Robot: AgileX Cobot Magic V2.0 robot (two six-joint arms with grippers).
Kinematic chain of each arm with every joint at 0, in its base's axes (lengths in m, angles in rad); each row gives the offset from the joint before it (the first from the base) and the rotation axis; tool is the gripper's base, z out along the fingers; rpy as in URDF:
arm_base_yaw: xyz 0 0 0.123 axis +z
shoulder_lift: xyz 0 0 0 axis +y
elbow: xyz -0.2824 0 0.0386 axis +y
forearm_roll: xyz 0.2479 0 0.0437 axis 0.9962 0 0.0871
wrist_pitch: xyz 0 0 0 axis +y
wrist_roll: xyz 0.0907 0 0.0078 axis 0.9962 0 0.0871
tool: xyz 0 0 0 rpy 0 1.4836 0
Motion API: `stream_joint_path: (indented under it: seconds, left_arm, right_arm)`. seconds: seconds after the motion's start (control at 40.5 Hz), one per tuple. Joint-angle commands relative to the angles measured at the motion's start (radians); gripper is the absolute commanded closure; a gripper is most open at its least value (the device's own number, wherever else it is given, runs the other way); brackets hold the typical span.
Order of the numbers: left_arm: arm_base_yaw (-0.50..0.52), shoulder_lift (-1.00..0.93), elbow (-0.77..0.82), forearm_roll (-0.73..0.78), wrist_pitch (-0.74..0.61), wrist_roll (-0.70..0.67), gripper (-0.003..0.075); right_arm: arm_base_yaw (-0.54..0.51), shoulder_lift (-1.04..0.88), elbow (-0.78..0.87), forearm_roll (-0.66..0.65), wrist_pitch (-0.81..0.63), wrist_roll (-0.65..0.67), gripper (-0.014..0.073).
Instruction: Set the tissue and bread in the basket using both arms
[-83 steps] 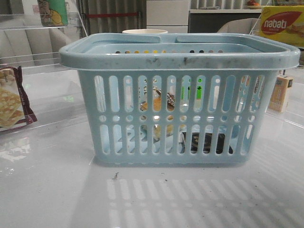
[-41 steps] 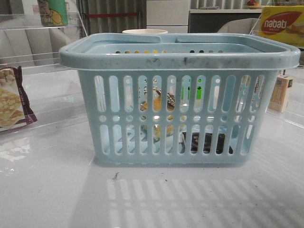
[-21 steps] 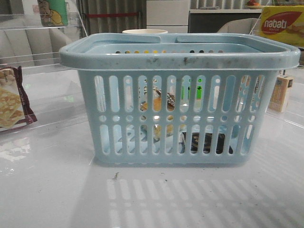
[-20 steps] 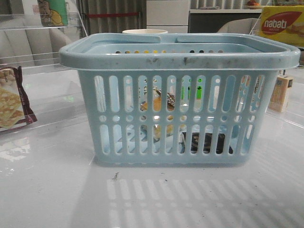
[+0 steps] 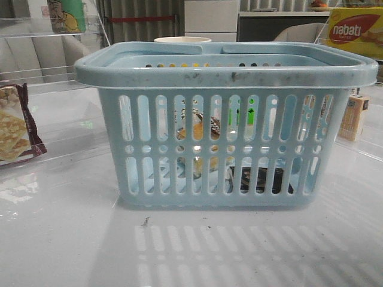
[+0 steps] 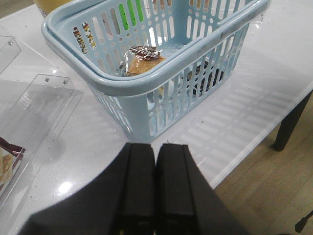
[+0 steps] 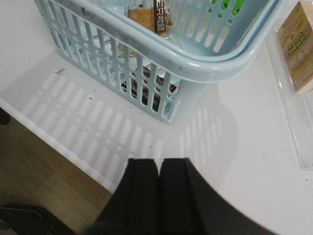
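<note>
Front view: the light-blue basket [image 5: 224,122] stands mid-table [image 5: 60,239], and through its slots the golden bread [image 5: 197,133] shows near the centre with the dark tissue [image 5: 260,179] low on the basket floor to its right; neither arm appears. Left wrist view: the left gripper [image 6: 155,188], fingers pressed together and holding nothing, hangs over the table on the near-left side of the basket [image 6: 146,83], with the bread [image 6: 142,61] inside. Right wrist view: the right gripper [image 7: 159,196], likewise closed and empty, sits back from the basket's [image 7: 205,61] near-right corner, the bread [image 7: 146,17] and a dark patch that is probably the tissue [image 7: 134,88] both inside, so I judge both items placed and only retreat left.
</note>
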Motion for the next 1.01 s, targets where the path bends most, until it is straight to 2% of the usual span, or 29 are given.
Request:
stream_joint_path:
  seconds: [0.0,0.345,0.494,0.568,0.765,0.839,0.987]
  left_arm:
    - [0.001,0.0,-0.027,-0.005,-0.067,-0.002,0.063]
    - [0.001,-0.005,-0.025,-0.007,-0.067,-0.002,0.063]
    - [0.092,-0.054,-0.007,-0.009,-0.085,-0.002,0.063]
    - [0.17,-0.112,0.037,-0.007,-0.179,-0.002,0.063]
    - [0.415,-0.334,0.296,-0.004,-0.62,-0.002,0.063]
    - [0.499,-0.417,0.398,-0.013,-0.708,-0.002,0.063]
    - [0.587,-0.523,0.533,-0.08,-0.728,-0.011,0.063]
  right_arm:
    - [0.0,0.004,-0.027,-0.009,-0.061,-0.004,0.0527]
    - [0.0,0.004,-0.027,-0.009,-0.061,-0.004,0.0527]
    - [0.0,0.004,-0.027,-0.009,-0.06,-0.004,0.0527]
    - [0.0,0.004,-0.027,-0.009,-0.06,-0.004,0.0527]
    - [0.0,0.004,-0.027,-0.009,-0.06,-0.004,0.0527]
    - [0.0,0.004,-0.027,-0.009,-0.06,-0.004,0.0527]
    - [0.0,0.004,-0.027,-0.009,-0.06,-0.004,0.0527]
